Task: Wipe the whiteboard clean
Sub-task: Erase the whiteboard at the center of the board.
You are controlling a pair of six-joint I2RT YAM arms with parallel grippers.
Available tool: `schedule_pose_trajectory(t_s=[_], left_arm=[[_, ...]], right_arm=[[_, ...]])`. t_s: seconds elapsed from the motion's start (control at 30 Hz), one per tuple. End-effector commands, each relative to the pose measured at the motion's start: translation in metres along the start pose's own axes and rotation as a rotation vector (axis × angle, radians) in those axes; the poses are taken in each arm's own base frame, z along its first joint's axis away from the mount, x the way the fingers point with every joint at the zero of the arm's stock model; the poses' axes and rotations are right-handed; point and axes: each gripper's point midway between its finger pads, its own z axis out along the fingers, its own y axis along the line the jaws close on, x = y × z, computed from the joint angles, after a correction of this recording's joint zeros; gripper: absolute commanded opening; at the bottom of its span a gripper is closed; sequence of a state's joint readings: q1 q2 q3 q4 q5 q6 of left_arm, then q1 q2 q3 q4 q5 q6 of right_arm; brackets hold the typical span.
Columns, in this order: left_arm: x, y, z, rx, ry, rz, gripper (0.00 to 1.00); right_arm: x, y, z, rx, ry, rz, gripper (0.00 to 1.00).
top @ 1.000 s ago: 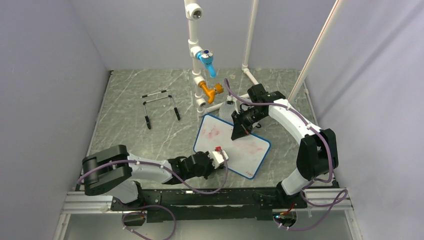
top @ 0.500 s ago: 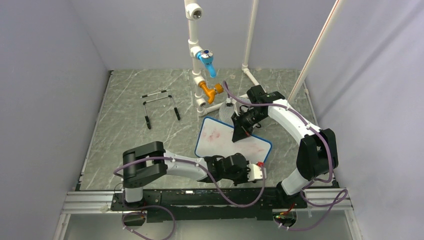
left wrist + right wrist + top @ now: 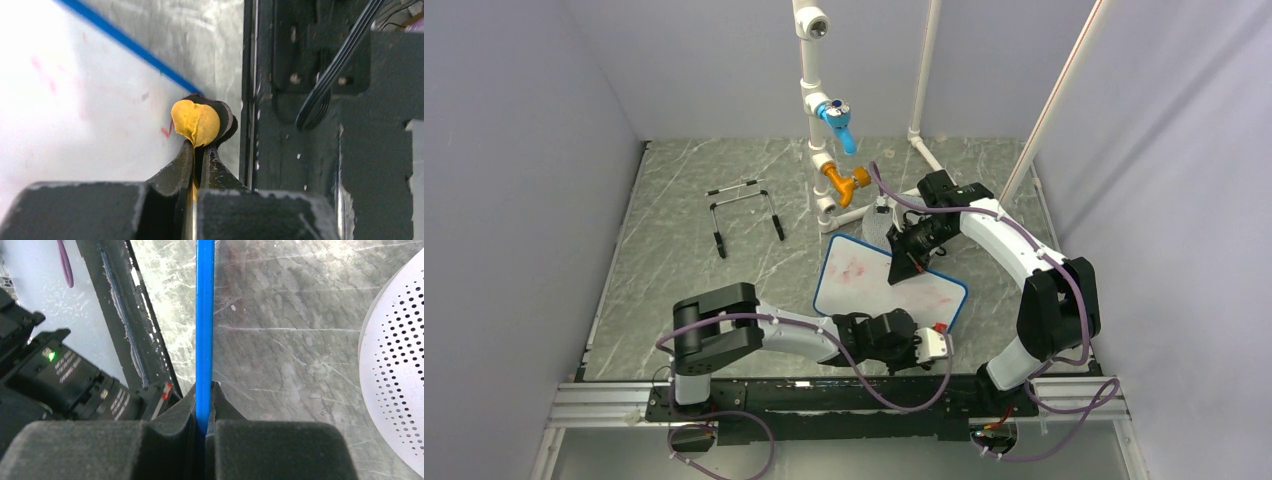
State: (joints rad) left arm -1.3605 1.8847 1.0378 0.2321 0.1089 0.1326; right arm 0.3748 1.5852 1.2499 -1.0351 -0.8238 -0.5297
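The whiteboard (image 3: pixel 874 285) is held tilted over the marble table, blue-framed, with faint pink smears. My right gripper (image 3: pixel 900 270) is shut on its far edge. In the right wrist view the blue frame (image 3: pixel 205 315) runs edge-on between my closed right gripper (image 3: pixel 205 390). My left gripper (image 3: pixel 932 345) is at the board's near right corner, shut on a yellow cloth (image 3: pixel 196 122). The cloth presses on the white surface (image 3: pixel 75 100) beside a small red mark (image 3: pixel 166 131), close to the blue frame (image 3: pixel 125 42). The left gripper (image 3: pixel 201 146) pinches the cloth tightly.
A white pipe stand with a blue valve (image 3: pixel 836 120) and an orange valve (image 3: pixel 844 182) stands behind the board. A grey perforated disc (image 3: pixel 879 225) lies at its far edge, also in the right wrist view (image 3: pixel 395 370). A wire stand (image 3: pixel 746 210) is far left. The black rail (image 3: pixel 844 395) borders the near edge.
My left arm swept from the board's near left side across to its near right corner, then drew back slightly left. My right gripper kept its hold; the board shifted a little.
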Motion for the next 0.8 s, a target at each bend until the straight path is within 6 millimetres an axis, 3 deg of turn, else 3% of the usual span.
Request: schedule_pose_trajectory(t_s=[0.0, 0.37, 0.5, 0.77], left_arm=[[0.046, 0.036, -0.024, -0.152, 0.087, -0.137, 0.0], [0.099, 0.096, -0.092, -0.427, 0.069, -0.424, 0.0], [0.1, 0.108, -0.116, -0.485, -0.001, -0.488, 0.0], [0.107, 0.115, -0.144, -0.54, -0.077, -0.556, 0.0]], right_arm=[[-0.016, 0.005, 0.0, -0.035, -0.068, -0.109, 0.0], [-0.016, 0.006, 0.0, -0.034, -0.07, -0.109, 0.0], [-0.016, 0.005, 0.0, -0.035, -0.07, -0.108, 0.0], [-0.017, 0.006, -0.001, -0.037, -0.071, -0.111, 0.0]])
